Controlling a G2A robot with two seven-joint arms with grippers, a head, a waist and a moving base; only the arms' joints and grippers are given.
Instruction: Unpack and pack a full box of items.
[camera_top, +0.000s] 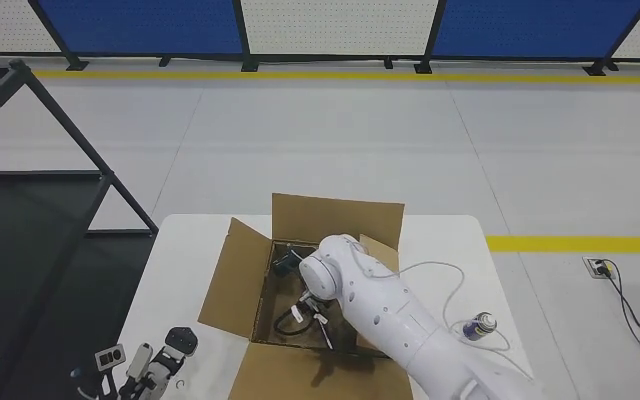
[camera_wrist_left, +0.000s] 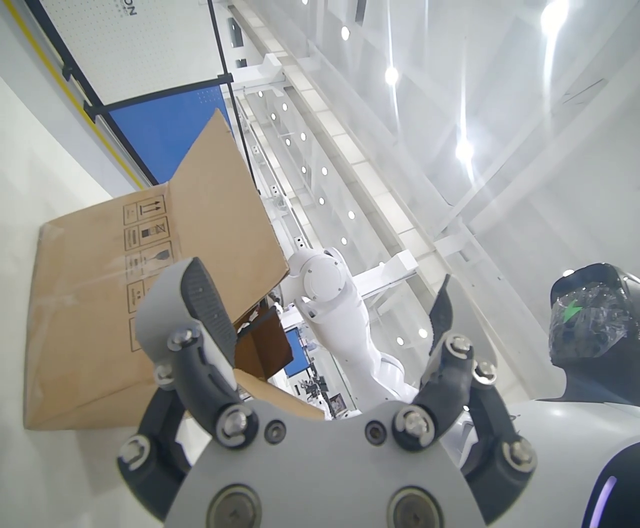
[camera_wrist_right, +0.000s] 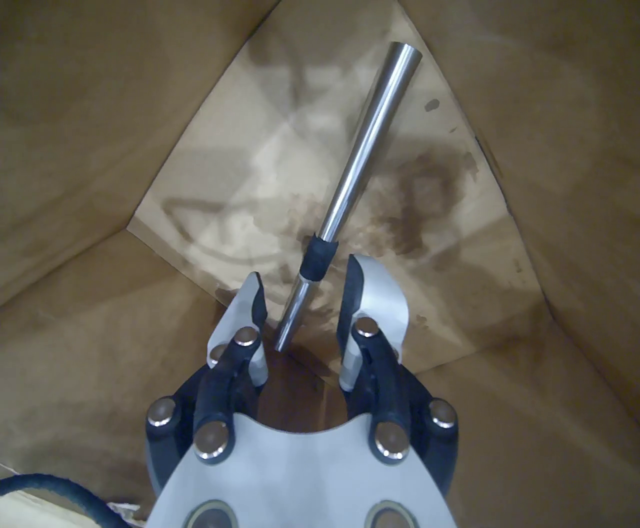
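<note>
An open cardboard box (camera_top: 240, 290) stands on the white table (camera_top: 180, 250), its flaps folded outward. My right arm (camera_top: 350, 290) goes down into it. Inside, a shiny metal tube (camera_wrist_right: 365, 145) with a black band lies slanted on the stained box floor (camera_wrist_right: 225, 165). My right gripper (camera_wrist_right: 305, 292) is open, its fingers on either side of the tube's near end without closing on it. My left gripper (camera_wrist_left: 320, 285) is open and holds nothing; it is raised by the table's near left corner (camera_top: 150, 368), beside the box's outer wall (camera_wrist_left: 85, 310).
Only the metal tube lies in the box. A small can (camera_top: 482, 325) and a white cable (camera_top: 450, 275) lie on the table to the right of the box. A dark metal frame (camera_top: 60, 190) stands left of the table.
</note>
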